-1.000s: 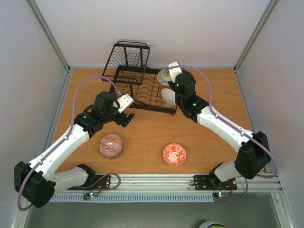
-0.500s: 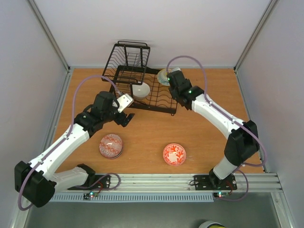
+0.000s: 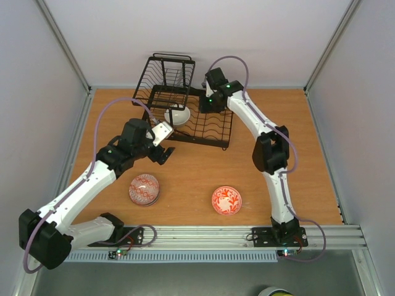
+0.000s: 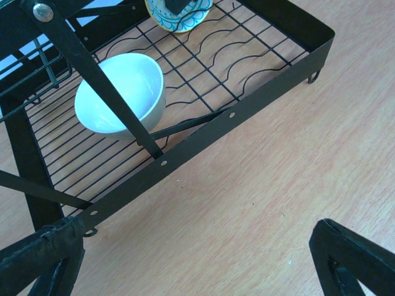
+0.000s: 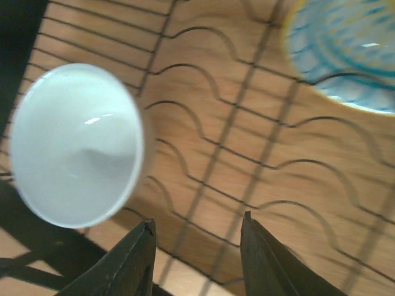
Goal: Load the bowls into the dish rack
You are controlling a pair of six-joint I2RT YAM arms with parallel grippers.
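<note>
the dish rack [image 3: 197, 143] sits skewed on the table [image 3: 308, 154], its flat wire base nearer me and its raised basket at the far left end. everything below is placed from that rack.

the mint green bowl [image 3: 179, 116] is inside the rack, on the base wires at the left part, just below the raised basket. it is round, so it has no long side. it does not sit level: it is tipped, with its mouth up and leaning toward the basket end. the teal-rimmed bowl [image 5: 349, 58] is also on the rack base, toward the far right of the mint one and apart from it. it is blurred in my right wrist view.

my right gripper [image 5: 197, 262] hangs over the rack base between those two bowls. its fingers are parted and grasp nothing, with only rack wire and wood showing in the gap. my right arm [image 3: 247, 114] stretches over the rack's right side and hides the teal-rimmed bowl from above.

my left gripper [image 4: 197, 265] is outside the rack, just off its near left corner, spread wide and empty. the rack's front rail [image 4: 247, 102] and a slanted strut [image 4: 99, 80] stand between it and the mint green bowl.

the pink-red bowl [image 3: 144, 189] and the red-and-white bowl [image 3: 226, 200] sit upright on the table, well clear of the rack's near side.
</note>
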